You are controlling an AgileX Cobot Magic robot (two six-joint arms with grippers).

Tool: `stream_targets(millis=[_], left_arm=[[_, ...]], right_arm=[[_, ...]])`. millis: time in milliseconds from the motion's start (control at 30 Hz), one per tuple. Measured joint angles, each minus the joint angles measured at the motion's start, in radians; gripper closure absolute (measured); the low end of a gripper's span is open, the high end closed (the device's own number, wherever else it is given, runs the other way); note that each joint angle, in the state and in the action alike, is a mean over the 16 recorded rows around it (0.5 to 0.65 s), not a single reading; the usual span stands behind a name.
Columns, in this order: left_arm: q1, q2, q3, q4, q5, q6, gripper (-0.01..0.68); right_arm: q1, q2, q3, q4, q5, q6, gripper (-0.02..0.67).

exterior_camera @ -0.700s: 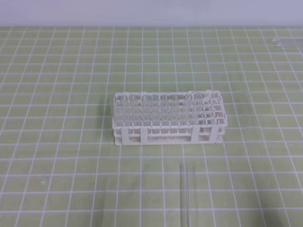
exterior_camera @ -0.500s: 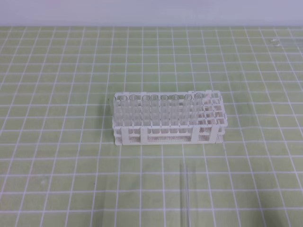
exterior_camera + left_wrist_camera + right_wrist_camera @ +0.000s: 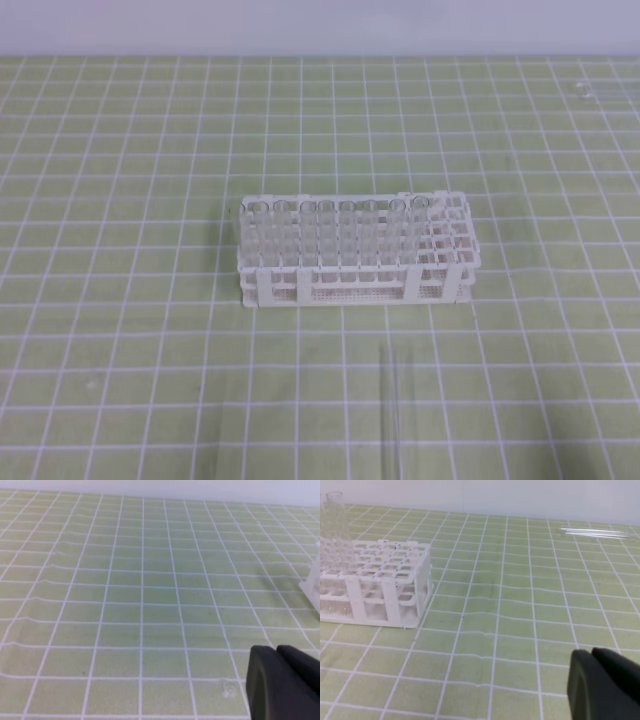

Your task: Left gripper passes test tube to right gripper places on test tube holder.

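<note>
The green gridded desk (image 3: 120, 330) carries the white test tube holder (image 3: 356, 282), ahead-left of the right claw (image 3: 592, 655), clear tubes filling its left rows. The test tube (image 3: 392, 410) lies flat, near the holder's front. Left claw (image 3: 276, 650) and right claw both clenched, empty, low over the desk.

The test tube holder (image 3: 355, 250) stands mid-table with tubes in its left part; a test tube (image 3: 392, 410) lies before it.
</note>
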Motion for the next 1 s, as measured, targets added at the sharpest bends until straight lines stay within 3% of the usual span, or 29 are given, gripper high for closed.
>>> stream_targets(millis=[800,1000], left_arm=[[0.000,0.000,0.001,-0.044,-0.045,-0.004,0.675],[0.000,0.000,0.001,-0.135,-0.073,-0.069,0.675]], right_arm=[[0.000,0.000,0.000,0.000,0.000,0.000,0.666],[0.000,0.000,0.000,0.000,0.000,0.000,0.666]])
